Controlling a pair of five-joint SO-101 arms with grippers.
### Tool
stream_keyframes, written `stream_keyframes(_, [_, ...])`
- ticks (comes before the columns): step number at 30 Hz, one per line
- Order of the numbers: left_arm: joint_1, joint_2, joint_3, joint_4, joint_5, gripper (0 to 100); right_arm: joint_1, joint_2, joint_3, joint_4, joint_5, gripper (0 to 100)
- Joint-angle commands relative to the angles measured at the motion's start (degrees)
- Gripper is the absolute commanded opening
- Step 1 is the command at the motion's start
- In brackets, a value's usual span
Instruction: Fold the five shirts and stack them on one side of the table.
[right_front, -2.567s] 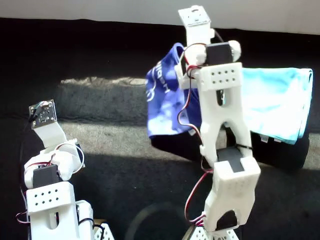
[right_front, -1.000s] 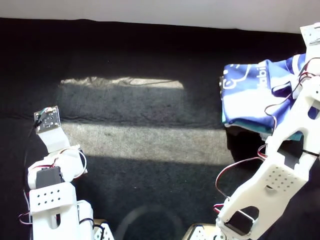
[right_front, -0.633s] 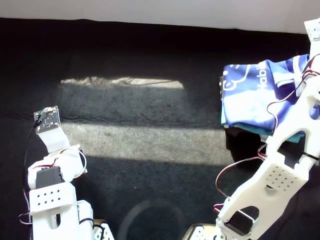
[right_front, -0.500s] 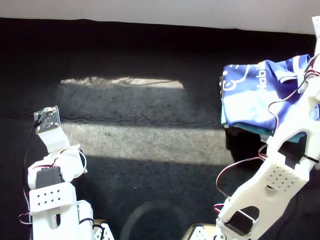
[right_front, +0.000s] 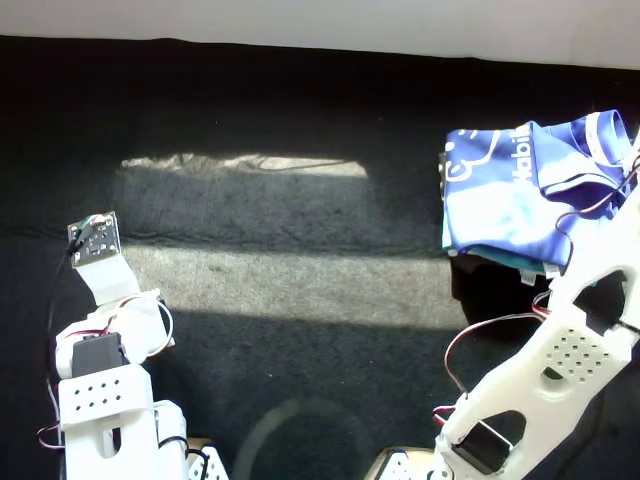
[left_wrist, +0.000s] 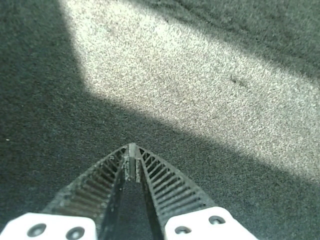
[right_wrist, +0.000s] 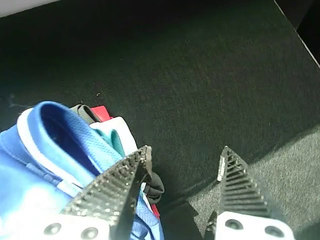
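Left gripper: closed, empty.
Right gripper: open, beside blue shirt.
Lower shirts: mostly hidden beneath it.

I count two arms, the left arm and the right arm, and one shirt stack (one blue shirt on top, lower layers uncountable).

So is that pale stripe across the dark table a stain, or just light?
Just light. High view: light crosses the table in two pale bands, shadow between. Left wrist view: one band lies beyond the shut left claw. Right wrist view: the blue shirt is brightly lit beside the open right claw.
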Motion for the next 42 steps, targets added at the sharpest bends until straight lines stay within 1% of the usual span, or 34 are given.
stream_keyframes(1, [-0.31,-0.75,-0.66,-0.79,-0.53,1,0.66,-0.75,-3.38,0.48,-2.81,21.3])
stream_keyframes(3, [-0.31,-0.75,-0.66,-0.79,-0.53,1,0.13,-1.89,-6.37,2.95,-3.69,21.0])
stream_keyframes(4, [-0.31,-0.75,-0.66,-0.79,-0.53,1,-0.84,-2.77,-8.22,4.62,-4.04,18.9])
stream_keyframes(5, [-0.31,-0.75,-0.66,-0.79,-0.53,1,-2.07,-3.65,-10.15,6.90,-4.13,14.4])
stream_keyframes(7, [-0.31,-0.75,-0.66,-0.79,-0.53,1,-4.97,-5.41,-14.02,12.26,-3.96,0.0])
stream_keyframes(9, [-0.31,-0.75,-0.66,-0.79,-0.53,1,-8.31,-6.90,-16.13,17.71,-3.96,2.1])
stream_keyframes(10, [-0.31,-0.75,-0.66,-0.79,-0.53,1,-10.15,-7.25,-16.75,20.44,-3.96,0.3])
stream_keyframes(12, [-0.31,-0.75,-0.57,-0.79,-0.53,1,-14.02,-7.60,-16.75,25.27,-4.04,0.7])
stream_keyframes(17, [-0.31,-0.66,-0.66,-0.70,-0.53,1,-18.51,-9.10,-8.75,24.92,-3.96,0.6])
stream_keyframes(21, [-0.31,-0.48,-0.66,-0.70,-0.70,1,-21.05,-13.23,4.09,24.92,-3.87,0.6])
stream_keyframes(24, [-0.31,-0.48,-0.48,-0.70,-3.60,1,-22.11,-17.19,14.55,24.75,-1.93,0.6])
stream_keyframes(26, [-0.40,-0.48,-0.48,-0.70,-4.84,1,-21.58,-18.15,19.03,22.90,-1.14,0.6])
stream_keyframes(31, [-0.40,-0.48,-0.48,-0.70,-4.92,1,-15.87,-16.92,22.37,13.32,-0.62,0.6])
stream_keyframes(33, [-0.40,-0.48,-0.48,-0.62,-4.92,1,-14.55,-15.08,23.69,10.59,2.11,0.6])
stream_keyframes(35, [-0.40,-0.48,-0.40,-0.53,-4.92,1,-13.23,-13.14,23.78,8.75,3.34,0.6])
stream_keyframes(42, [-0.48,-0.48,-0.31,-0.44,-4.92,1,-9.89,-11.74,23.69,1.80,3.43,0.6])
